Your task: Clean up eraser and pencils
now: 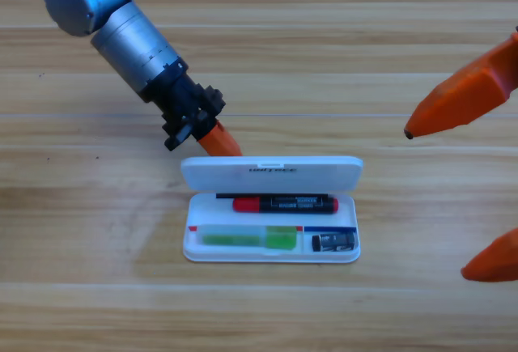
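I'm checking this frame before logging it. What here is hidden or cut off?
- Left claw: in the high view the case lid hides its tips, so open or shut is unclear.
- Right claw: the right edge cuts it off; only two spread orange jaws show.
- Eraser: too small to read its markings.

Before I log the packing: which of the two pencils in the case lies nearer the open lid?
The red-ended, black-barrelled marker: it lies in the case's upper slot, just under the lid. The pale green pencil lies in the row below, left of the eraser.
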Controlling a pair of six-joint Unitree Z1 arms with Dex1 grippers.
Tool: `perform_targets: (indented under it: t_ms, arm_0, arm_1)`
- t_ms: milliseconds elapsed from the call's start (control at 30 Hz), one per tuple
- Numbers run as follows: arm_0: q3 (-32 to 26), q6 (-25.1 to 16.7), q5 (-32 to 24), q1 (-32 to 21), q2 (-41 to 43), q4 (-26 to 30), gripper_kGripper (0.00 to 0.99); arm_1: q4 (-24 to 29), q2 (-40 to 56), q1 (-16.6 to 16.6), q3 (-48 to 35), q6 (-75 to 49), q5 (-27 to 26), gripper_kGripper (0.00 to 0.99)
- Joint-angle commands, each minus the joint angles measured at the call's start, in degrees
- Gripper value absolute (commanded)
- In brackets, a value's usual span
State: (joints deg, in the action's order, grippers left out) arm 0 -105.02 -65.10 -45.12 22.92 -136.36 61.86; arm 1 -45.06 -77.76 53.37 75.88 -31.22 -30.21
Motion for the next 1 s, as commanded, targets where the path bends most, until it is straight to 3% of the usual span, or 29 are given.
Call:
perform_targets:
  t_ms: [33,1000]
  arm_0:
    - [2.98,-0.64,0.48,1.86,-0.04,0.63,0.0]
    - [12.21,1.47,3.99,6.61,7.08,-3.76,0.0]
  arm_1:
    - [0.68,0.77,-1.69,-2.05,0.55,-1.25,0.943]
    - [0.76,0.06,-1.69,-2.14,0.46,-1.69,0.943]
